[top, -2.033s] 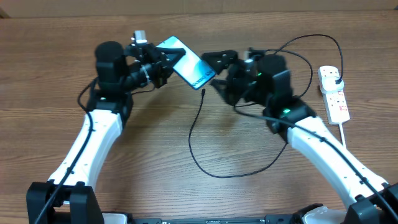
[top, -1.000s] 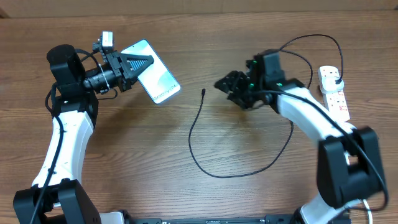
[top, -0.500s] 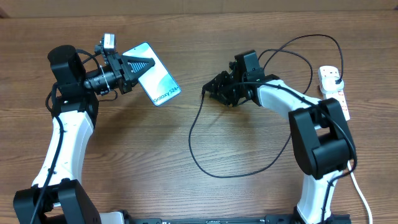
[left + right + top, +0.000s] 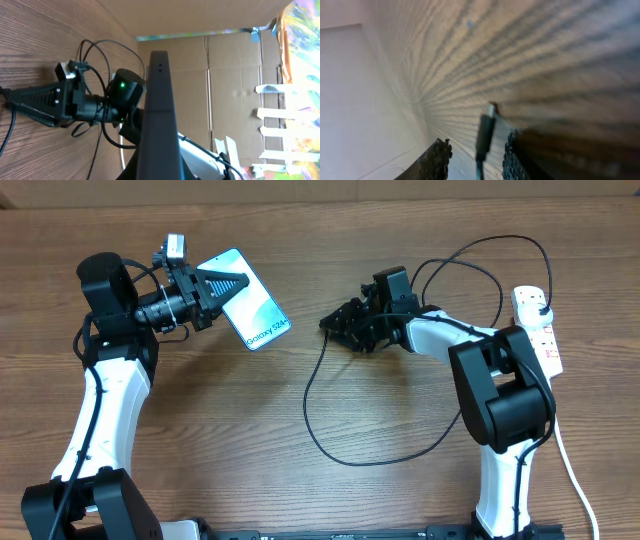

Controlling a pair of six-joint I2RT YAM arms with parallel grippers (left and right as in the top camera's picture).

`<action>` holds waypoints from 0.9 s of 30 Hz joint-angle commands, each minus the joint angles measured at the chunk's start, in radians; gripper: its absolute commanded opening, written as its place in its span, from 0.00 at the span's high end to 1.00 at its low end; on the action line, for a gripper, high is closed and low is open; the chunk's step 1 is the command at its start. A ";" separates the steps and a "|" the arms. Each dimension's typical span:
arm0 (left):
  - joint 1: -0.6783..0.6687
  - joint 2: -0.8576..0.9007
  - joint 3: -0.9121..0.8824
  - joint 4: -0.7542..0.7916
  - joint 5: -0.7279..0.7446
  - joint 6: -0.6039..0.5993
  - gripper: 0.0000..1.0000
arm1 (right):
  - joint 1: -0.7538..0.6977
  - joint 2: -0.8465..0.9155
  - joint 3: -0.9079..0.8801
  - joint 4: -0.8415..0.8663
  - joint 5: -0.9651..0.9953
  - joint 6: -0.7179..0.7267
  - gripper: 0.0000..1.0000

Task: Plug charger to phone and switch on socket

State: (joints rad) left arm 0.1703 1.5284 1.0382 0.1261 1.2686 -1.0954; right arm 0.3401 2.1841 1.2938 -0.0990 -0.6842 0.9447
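Observation:
My left gripper point(image 4: 226, 286) is shut on the phone point(image 4: 250, 308) and holds it up at the table's back left, blue screen facing up. In the left wrist view the phone point(image 4: 159, 115) shows edge-on, pinched at the bottom by that gripper point(image 4: 159, 171). The charger's thin black cable point(image 4: 310, 410) loops over the table to its plug in the socket point(image 4: 540, 340) at the far right. My right gripper point(image 4: 332, 323) lies low at the cable's free end. Its jaws stand apart around the connector tip point(image 4: 484, 131), with a gap on the left side of the gripper point(image 4: 475, 146).
The socket's thick white cord point(image 4: 565, 455) runs down the right edge. Cardboard walls point(image 4: 235, 85) stand beyond the table's far side. Bare wood point(image 4: 220, 440) lies between the two arms.
The left arm swung back to the left with the phone, then held still. The right gripper came down to the connector tip and its jaws narrowed around it.

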 commanded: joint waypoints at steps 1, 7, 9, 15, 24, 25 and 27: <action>-0.003 0.000 0.013 0.004 0.034 0.019 0.96 | 0.002 0.062 0.018 0.025 0.009 0.051 0.62; -0.003 0.000 0.013 0.004 0.034 0.019 0.96 | 0.002 0.084 0.017 0.031 0.010 0.050 0.69; -0.003 0.000 0.013 0.004 0.034 0.019 0.96 | 0.002 0.084 0.017 0.031 0.009 0.050 0.73; -0.003 0.000 0.013 0.004 0.034 0.019 0.96 | 0.002 0.084 0.017 0.027 0.009 0.027 0.89; -0.003 0.000 0.013 0.004 0.038 0.019 0.95 | -0.013 0.075 0.017 0.012 -0.032 -0.121 0.96; -0.003 0.000 0.013 0.004 0.040 0.019 0.96 | -0.019 0.066 0.017 0.012 -0.048 -0.169 0.96; -0.003 0.000 0.013 0.004 0.050 0.019 0.96 | -0.036 0.028 0.017 -0.003 -0.092 -0.275 0.96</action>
State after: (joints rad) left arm 0.1699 1.5284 1.0382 0.1261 1.2724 -1.0954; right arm 0.3313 2.2333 1.3109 -0.0830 -0.7341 0.8474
